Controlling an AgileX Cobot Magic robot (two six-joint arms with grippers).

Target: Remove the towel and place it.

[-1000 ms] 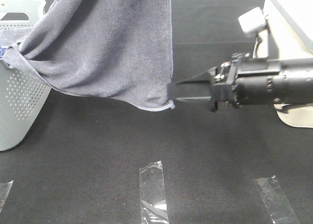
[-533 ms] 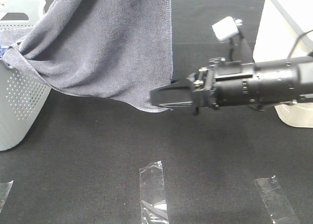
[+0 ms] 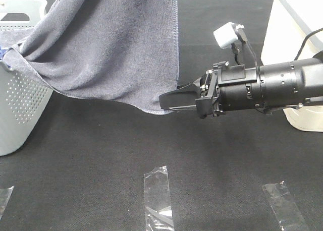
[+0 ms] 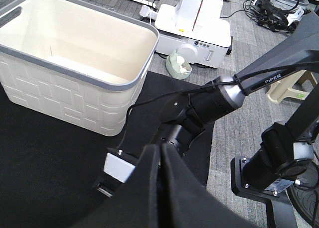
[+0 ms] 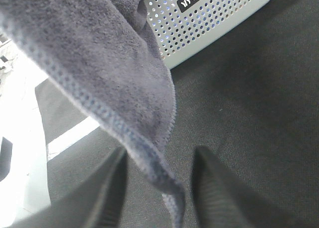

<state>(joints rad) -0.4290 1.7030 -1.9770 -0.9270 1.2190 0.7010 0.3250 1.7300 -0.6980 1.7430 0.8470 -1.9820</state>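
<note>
The grey-lavender towel (image 3: 116, 49) hangs from above the top of the exterior high view, its left part still draped over the grey basket's rim. My right gripper (image 3: 169, 97) reaches in from the right at the towel's lower right corner. In the right wrist view the stitched hem of the towel (image 5: 99, 73) runs down between the two fingers of that gripper (image 5: 160, 151), which stand apart on either side of it. My left gripper (image 4: 160, 188) shows only in its own wrist view, high above the right arm, fingers pressed together; the towel under them is hidden.
A grey perforated basket (image 3: 15, 105) stands at the left, also in the right wrist view (image 5: 214, 19). A white basket (image 4: 75, 83) sits at the right edge (image 3: 282, 24). Three clear tape strips (image 3: 157, 195) (image 3: 285, 206) lie on the black mat.
My right gripper has moved left until its fingers straddle the towel's lower right corner, and its fingers have drawn closer together. The towel hangs as before.
</note>
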